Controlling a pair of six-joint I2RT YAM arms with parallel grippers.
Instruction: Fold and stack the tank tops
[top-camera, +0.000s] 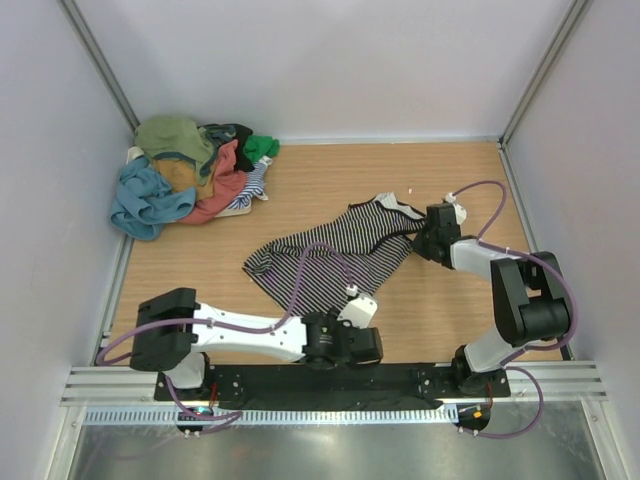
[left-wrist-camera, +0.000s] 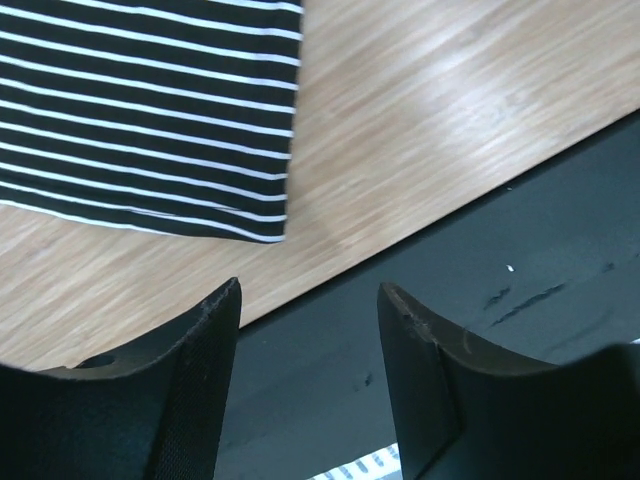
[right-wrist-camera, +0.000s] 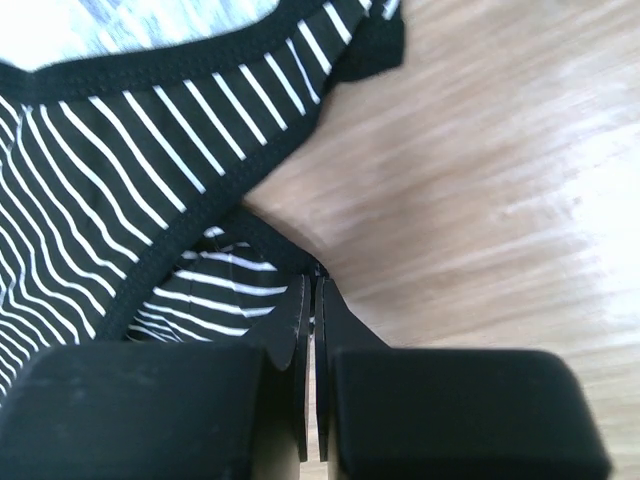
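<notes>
The black-and-white striped tank top (top-camera: 330, 255) lies spread and rumpled on the wooden table's middle. My right gripper (top-camera: 428, 240) is at its right edge, shut on the black-trimmed edge of the striped top (right-wrist-camera: 130, 170); in the right wrist view the gripper (right-wrist-camera: 312, 285) has its jaws pressed together with cloth at their tips. My left gripper (top-camera: 366, 345) is open and empty near the table's front edge. In the left wrist view the gripper (left-wrist-camera: 308, 300) hovers over the black base rail, with the striped top's hem (left-wrist-camera: 150, 110) just beyond.
A pile of other tank tops sits at the back left corner: olive (top-camera: 175, 138), teal-blue (top-camera: 145, 200), coral (top-camera: 220, 190), green (top-camera: 262, 147). White walls enclose the table on three sides. The black base rail (top-camera: 300, 380) runs along the front.
</notes>
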